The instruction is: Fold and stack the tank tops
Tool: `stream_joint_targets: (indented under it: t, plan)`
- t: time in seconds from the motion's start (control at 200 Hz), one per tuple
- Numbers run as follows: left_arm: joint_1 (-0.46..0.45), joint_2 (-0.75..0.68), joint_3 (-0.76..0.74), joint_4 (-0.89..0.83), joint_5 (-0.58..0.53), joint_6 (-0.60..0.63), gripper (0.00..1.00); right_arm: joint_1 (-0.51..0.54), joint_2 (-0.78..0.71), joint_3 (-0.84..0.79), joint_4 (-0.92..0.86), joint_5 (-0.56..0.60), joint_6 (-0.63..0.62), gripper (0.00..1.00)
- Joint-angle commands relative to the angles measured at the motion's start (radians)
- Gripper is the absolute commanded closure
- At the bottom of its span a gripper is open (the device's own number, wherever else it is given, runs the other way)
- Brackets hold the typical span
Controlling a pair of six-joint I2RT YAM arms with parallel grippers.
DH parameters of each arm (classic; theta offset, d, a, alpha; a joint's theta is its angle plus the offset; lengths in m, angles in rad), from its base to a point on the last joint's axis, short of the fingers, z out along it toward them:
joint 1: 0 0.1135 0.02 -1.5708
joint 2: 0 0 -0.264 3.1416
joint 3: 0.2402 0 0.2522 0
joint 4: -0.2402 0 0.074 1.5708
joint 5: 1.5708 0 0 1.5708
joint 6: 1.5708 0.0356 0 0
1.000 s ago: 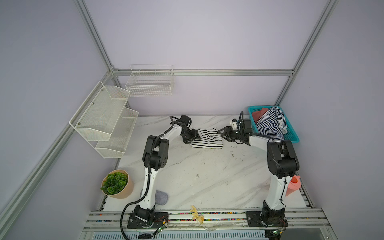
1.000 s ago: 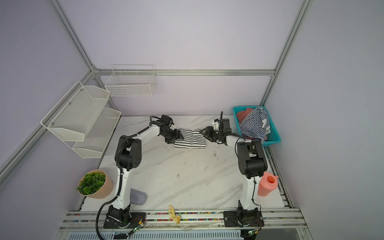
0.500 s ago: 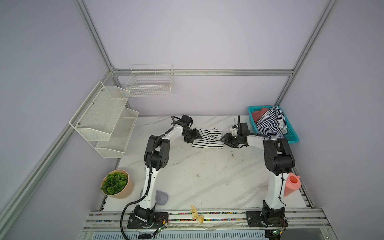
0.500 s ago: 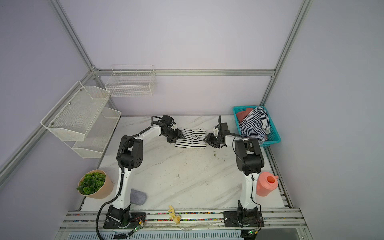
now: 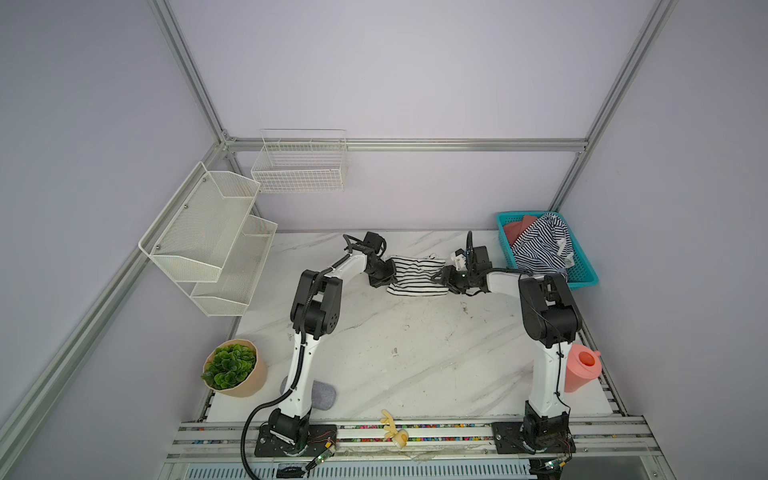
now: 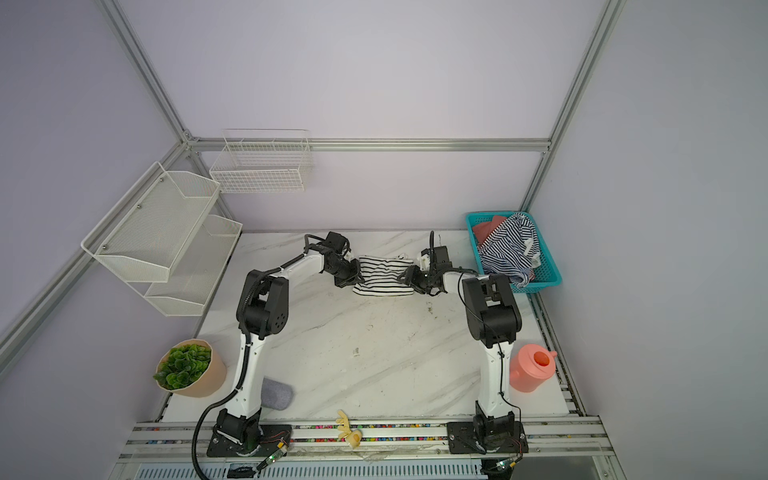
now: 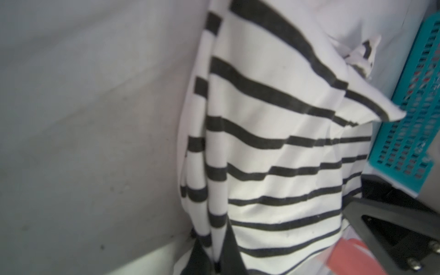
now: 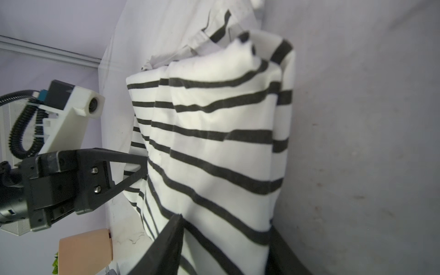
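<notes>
White black-striped tank top (image 8: pixel 214 147) hides left claw (image 8: pixel 141 166) tips.

A: How do they stand?
B: The left arm (image 5: pixel 316 307) and right arm (image 5: pixel 548 311) both reach far forward, wrists low, facing each other.
A: Fingers?
B: The left gripper (image 5: pixel 387 275) is pinched tight on the top's (image 5: pixel 415 276) edge. The right gripper (image 5: pixel 440 276) has its fingers (image 8: pixel 166 245) apart, straddling the opposite edge.
</notes>
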Motion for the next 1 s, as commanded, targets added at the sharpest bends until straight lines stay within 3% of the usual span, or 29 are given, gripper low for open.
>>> stream_joint_targets:
  t: [0.0, 0.33, 0.71, 0.995]
  plan:
    - [0.0, 0.051, 0.029, -0.053, -0.076, 0.004, 1.0, 0.008, 0.01, -0.044, -0.077, 0.048, -0.003, 0.46]
    - [0.123, -0.001, 0.098, -0.253, -0.278, 0.158, 1.0, 0.003, -0.158, -0.087, -0.093, 0.09, -0.002, 0.45]
    - [0.261, -0.013, 0.165, -0.413, -0.445, 0.297, 1.0, 0.004, -0.189, -0.121, -0.102, 0.093, -0.026, 0.45]
    - [0.311, 0.081, 0.341, -0.551, -0.733, 0.406, 1.0, 0.004, -0.178, -0.121, -0.108, 0.084, -0.035, 0.45]
